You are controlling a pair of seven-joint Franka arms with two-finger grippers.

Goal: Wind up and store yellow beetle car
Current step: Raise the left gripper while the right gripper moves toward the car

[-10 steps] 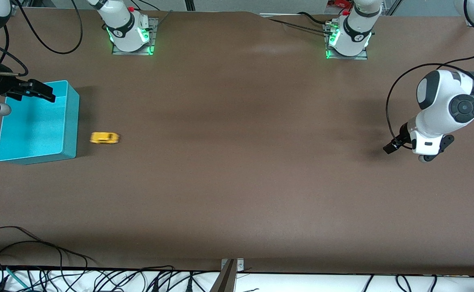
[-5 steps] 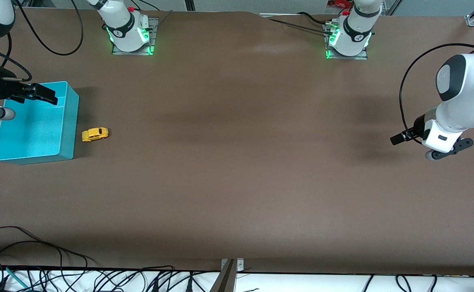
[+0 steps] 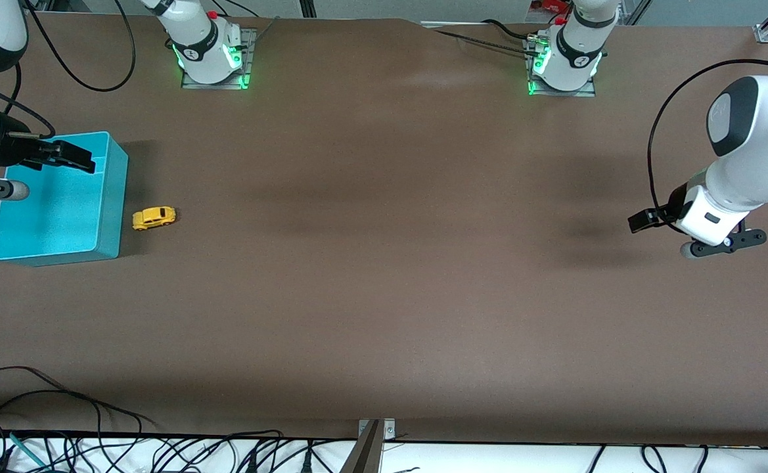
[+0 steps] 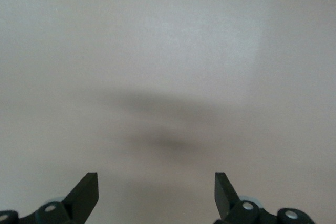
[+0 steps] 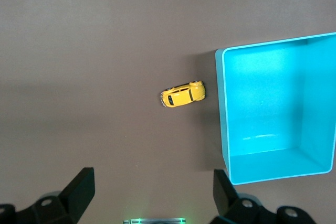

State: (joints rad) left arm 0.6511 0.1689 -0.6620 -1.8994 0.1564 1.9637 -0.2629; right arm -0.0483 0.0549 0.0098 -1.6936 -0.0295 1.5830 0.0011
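The yellow beetle car point(image 3: 154, 217) point(image 5: 182, 94) stands on its wheels on the brown table, just outside the turquoise bin point(image 3: 113, 197) point(image 5: 221, 114), on the bin's side toward the left arm's end, with a small gap between them. The bin has nothing in it. My right gripper point(image 3: 80, 157) point(image 5: 153, 178) hangs open and empty over the bin's corner, up in the air above the car and bin. My left gripper point(image 3: 640, 221) point(image 4: 156, 180) is open and empty over bare table at the left arm's end, well away from the car.
The two arm bases with green lights point(image 3: 213, 62) point(image 3: 562, 69) stand along the table's edge farthest from the front camera. Loose cables point(image 3: 62, 420) lie along the table's nearest edge. Wide bare tabletop lies between the car and the left gripper.
The car has rolled a short way toward the bin and stopped beside it. The left arm has drawn back toward its end of the table. The right gripper has barely shifted.
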